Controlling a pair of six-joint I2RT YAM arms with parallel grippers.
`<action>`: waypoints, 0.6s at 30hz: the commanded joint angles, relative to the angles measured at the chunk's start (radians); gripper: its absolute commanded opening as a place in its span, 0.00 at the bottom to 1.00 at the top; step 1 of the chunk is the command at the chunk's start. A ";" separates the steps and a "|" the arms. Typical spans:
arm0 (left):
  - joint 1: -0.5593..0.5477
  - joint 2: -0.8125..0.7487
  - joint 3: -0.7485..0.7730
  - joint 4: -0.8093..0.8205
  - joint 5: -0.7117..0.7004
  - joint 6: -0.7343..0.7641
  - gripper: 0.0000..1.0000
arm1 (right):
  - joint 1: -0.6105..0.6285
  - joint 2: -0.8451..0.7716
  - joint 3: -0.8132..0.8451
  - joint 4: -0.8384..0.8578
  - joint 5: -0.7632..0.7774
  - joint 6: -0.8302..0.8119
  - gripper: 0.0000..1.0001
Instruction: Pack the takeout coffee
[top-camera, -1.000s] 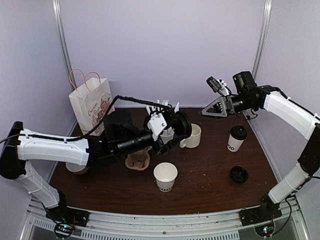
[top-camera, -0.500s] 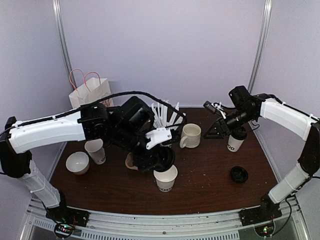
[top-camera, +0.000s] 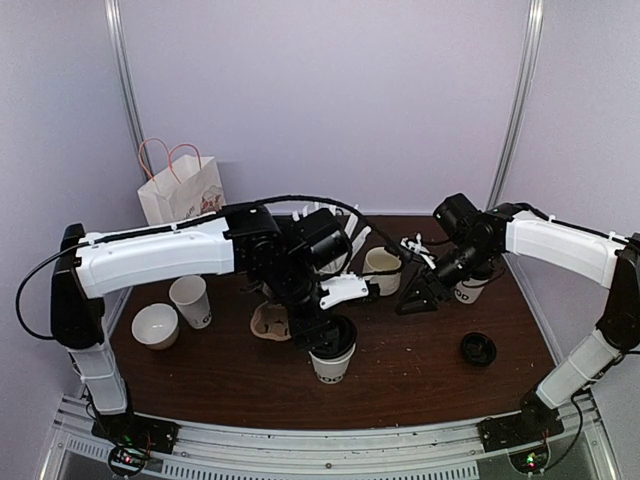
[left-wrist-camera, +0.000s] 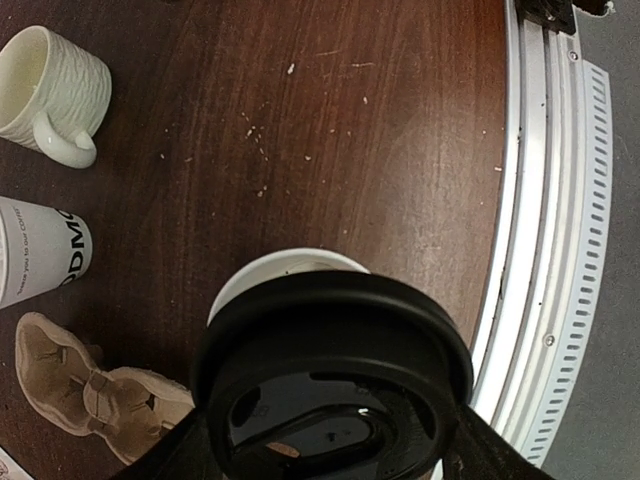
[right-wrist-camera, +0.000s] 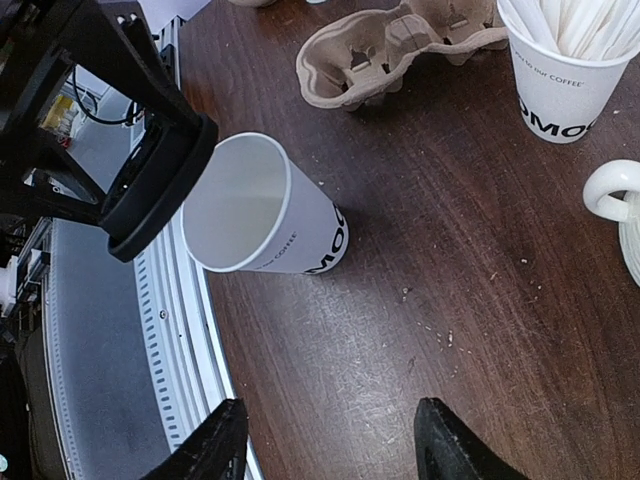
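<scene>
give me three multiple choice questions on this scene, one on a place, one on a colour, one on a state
1. Where is the black lid held in the left gripper?
A) just above the open paper cup
B) inside the paper bag
C) on the mug

2. What colour is the loose lid lying on the right side of the table?
A) white
B) black
C) red

3. How is the right gripper?
A) shut on a cup
B) shut on the mug
C) open, holding nothing

Answers:
1 A: the right wrist view shows it tilted at the cup's rim.
2 B: the top view shows it black against the brown wood.
3 C: its fingers stand apart over bare table.
</scene>
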 joint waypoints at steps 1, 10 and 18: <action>0.008 0.053 0.084 -0.061 -0.014 -0.001 0.69 | 0.008 0.007 -0.016 0.010 0.009 -0.013 0.60; 0.009 0.142 0.172 -0.162 -0.059 0.011 0.68 | 0.010 0.008 -0.030 0.018 -0.003 -0.011 0.60; 0.008 0.162 0.173 -0.164 -0.069 0.009 0.67 | 0.012 0.014 -0.030 0.019 -0.009 -0.013 0.60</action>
